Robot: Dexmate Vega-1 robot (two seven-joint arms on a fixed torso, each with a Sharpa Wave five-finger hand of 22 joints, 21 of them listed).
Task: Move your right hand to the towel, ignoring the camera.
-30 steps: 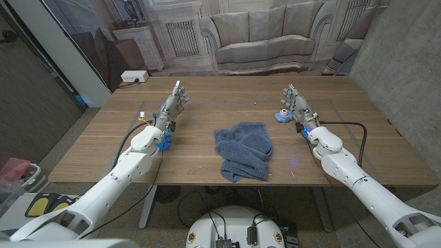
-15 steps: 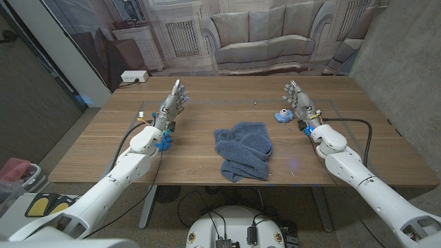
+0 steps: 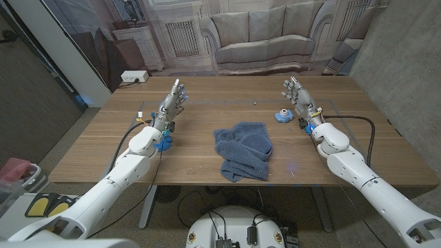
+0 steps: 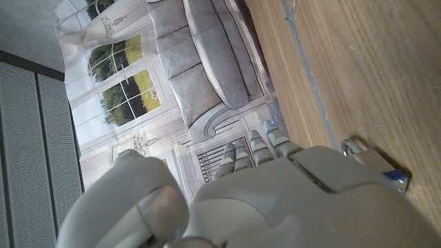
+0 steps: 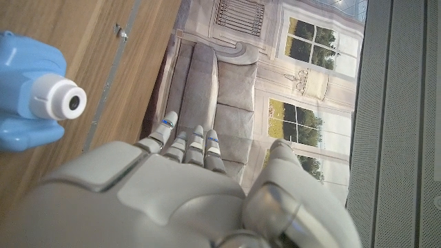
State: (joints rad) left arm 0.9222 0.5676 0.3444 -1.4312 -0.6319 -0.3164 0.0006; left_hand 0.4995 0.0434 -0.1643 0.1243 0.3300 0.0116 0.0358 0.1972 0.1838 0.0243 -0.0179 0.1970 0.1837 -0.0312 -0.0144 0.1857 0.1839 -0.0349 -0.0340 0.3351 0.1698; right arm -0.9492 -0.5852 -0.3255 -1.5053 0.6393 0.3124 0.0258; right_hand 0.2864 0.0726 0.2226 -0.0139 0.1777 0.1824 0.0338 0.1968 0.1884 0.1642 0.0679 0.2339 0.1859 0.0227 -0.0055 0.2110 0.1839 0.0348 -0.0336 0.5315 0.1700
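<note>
Your right hand is hanging over the far right of the wooden table, fingers spread and holding nothing, pointing toward the sofa backdrop. The little blue toy camera is sitting just beside it, toward the table's middle, white lens showing in the right wrist view. The crumpled blue towel is lying mid-table, well apart, long axis running near-to-far. Your left hand is also spread and empty on the far left.
</note>
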